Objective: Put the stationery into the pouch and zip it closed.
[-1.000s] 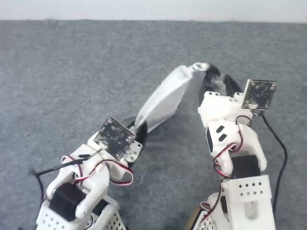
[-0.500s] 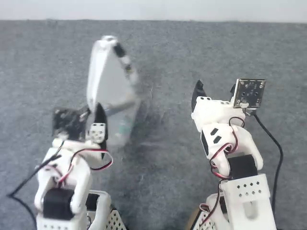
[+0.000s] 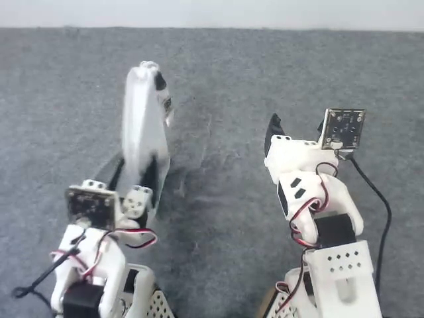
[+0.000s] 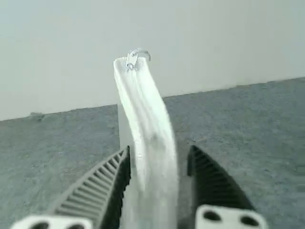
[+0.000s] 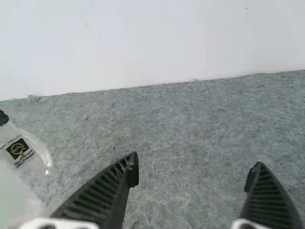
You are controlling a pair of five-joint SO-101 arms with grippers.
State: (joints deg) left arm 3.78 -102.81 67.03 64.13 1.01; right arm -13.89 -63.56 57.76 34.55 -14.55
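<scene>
White pouch (image 3: 142,119) stands on end over the grey mat (image 3: 218,79), its lower end loose between the jaws of the left gripper (image 4: 157,186). What looks like a zip pull (image 4: 137,56) tops it. Right gripper (image 5: 195,174) hangs spread wide and empty, well apart.

Pouch (image 3: 142,126): milky white, semi-clear, with one black patch near its top and a small yellow-and-black label (image 5: 19,149). Zip pull (image 4: 136,57): silver. Left gripper (image 4: 159,155) and right gripper (image 5: 195,164): black ribbed fingers (image 5: 112,191) on white bodies. Wires (image 3: 310,205): red, some black. Table (image 3: 232,79): mottled grey. Wall (image 5: 143,38): plain white.
</scene>
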